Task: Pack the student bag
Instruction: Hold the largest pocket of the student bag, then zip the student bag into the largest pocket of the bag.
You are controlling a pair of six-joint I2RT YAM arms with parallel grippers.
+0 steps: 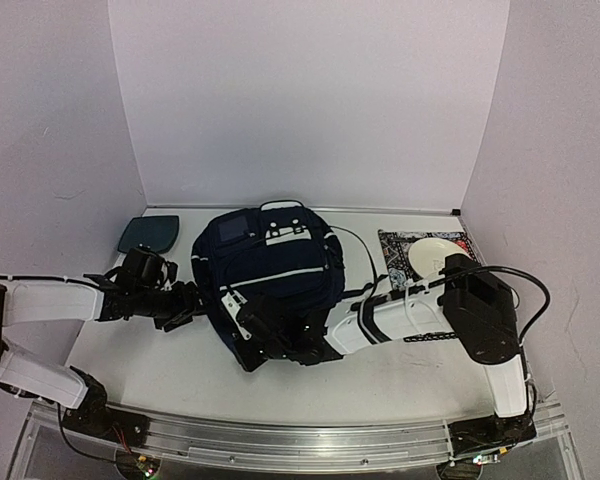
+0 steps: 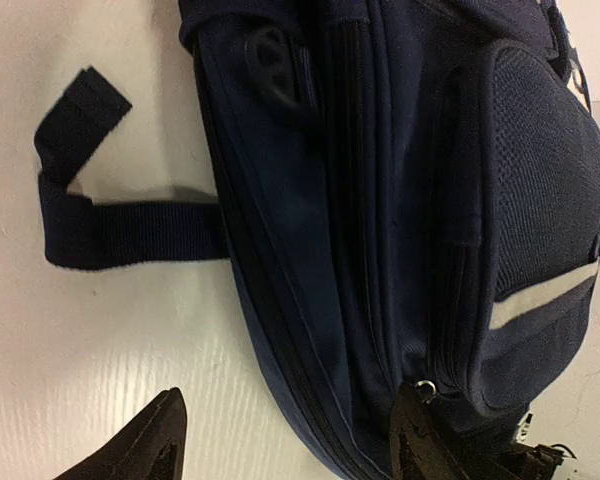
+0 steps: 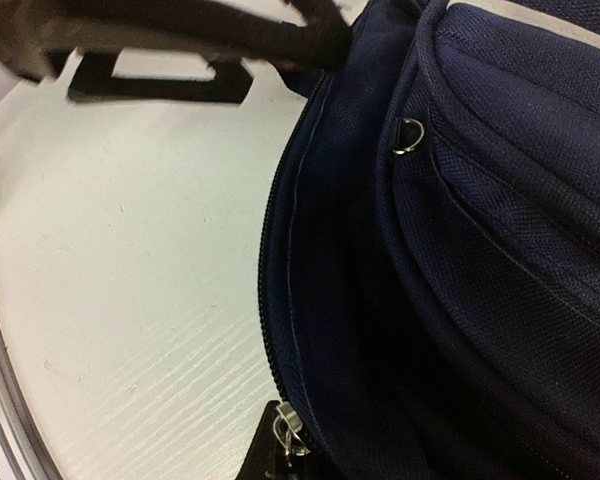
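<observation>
The student bag [image 1: 270, 270], dark navy with thin white stripes, lies flat mid-table. My left gripper [image 1: 185, 300] is at its left side. In the left wrist view this gripper [image 2: 288, 445] is open, with one fingertip [image 2: 155, 445] over the bare table and the other against the bag's side [image 2: 380, 200] by a small zip ring [image 2: 424, 388]. My right gripper [image 1: 280, 335] is at the bag's near edge. In the right wrist view it [image 3: 288, 462] is shut on a silver zip pull [image 3: 290, 435], and the zip is open above it. Its second finger is hidden by fabric.
A dark teal flat pad [image 1: 148, 233] lies at the back left. A white plate [image 1: 435, 258] sits on a patterned mat [image 1: 392, 245] at the back right. A loose navy strap [image 2: 100, 230] lies on the table left of the bag. White walls enclose the table.
</observation>
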